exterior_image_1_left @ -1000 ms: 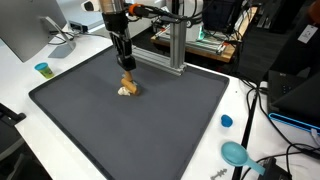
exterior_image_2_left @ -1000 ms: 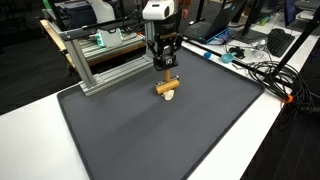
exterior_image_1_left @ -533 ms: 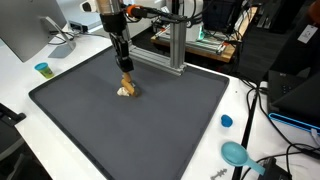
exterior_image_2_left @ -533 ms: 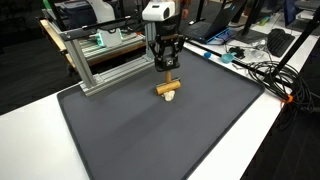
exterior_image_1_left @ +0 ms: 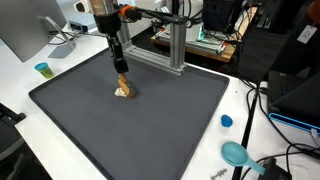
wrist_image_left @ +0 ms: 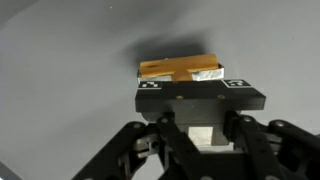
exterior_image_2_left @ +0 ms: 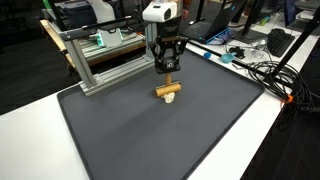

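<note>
**Tan roller is held above the mat in the gripper**

The tan roller (exterior_image_2_left: 168, 90) is held above the dark mat (exterior_image_2_left: 150, 140), towards the mat's far edge. In the wrist view it shows a brown top and a pale strip along one side. The gripper (exterior_image_2_left: 168, 68) hangs directly over it, pointing straight down, its fingers closed on the roller. An aluminium frame (exterior_image_2_left: 100, 65) stands behind. A small blue cup (exterior_image_1_left: 42, 69) and a blue cap (exterior_image_1_left: 226, 121) sit off the mat, well apart.
</note>
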Robot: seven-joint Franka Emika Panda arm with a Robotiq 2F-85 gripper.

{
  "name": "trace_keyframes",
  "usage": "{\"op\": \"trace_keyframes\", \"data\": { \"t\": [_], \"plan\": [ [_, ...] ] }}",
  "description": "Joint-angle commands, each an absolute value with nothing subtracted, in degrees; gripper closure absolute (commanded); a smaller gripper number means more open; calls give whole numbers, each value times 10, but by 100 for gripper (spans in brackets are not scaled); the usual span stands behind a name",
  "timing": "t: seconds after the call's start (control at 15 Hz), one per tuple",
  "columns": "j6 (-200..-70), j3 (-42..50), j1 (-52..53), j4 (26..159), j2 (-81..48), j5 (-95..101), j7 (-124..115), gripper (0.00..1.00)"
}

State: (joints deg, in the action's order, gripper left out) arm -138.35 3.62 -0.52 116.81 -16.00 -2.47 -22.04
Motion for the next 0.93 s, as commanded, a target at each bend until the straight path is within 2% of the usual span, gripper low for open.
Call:
{"op": "trace_keyframes", "data": {
  "t": [0.0, 0.87],
  "plan": [
    [-1360, 48, -2, 1131, -177, -21, -243, 78],
    [-1312, 47, -2, 1108, -175, -30, -219, 78]
  ]
}}
